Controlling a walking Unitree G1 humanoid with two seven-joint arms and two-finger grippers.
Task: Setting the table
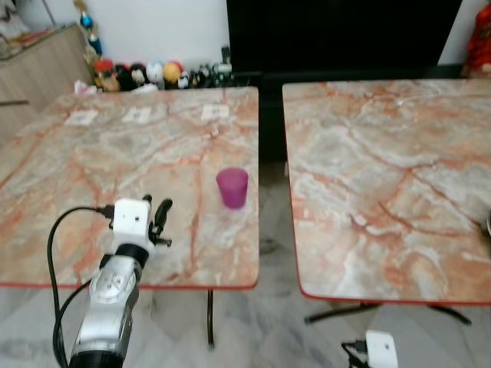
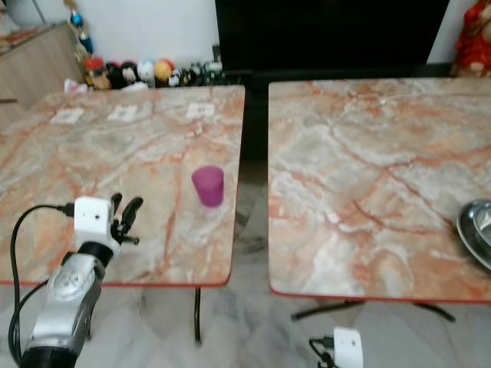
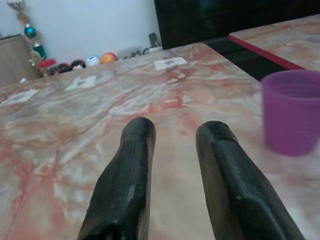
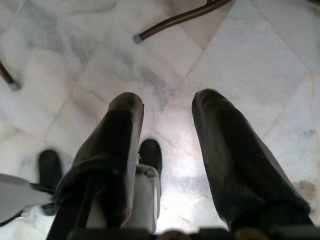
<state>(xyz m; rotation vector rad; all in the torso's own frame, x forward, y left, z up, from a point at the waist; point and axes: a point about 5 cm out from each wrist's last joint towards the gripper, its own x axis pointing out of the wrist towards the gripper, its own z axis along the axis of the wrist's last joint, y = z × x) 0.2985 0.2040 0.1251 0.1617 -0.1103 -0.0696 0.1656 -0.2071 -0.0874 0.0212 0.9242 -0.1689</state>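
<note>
The left gripper (image 1: 159, 213) hovers over the left table (image 1: 92, 153) with fingers spread, empty, probably to take the cup (image 1: 232, 188) near the right edge. The right gripper (image 4: 165, 120) hangs idle, also spread.

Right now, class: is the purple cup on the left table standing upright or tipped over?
Upright. The purple cup stands on its base on the left table, its open rim facing up.

The left gripper (image 1: 157, 212) hangs over the left table (image 1: 92, 153) with bare top ahead. The purple cup (image 1: 232, 188) stands near, ahead to its right.
</note>
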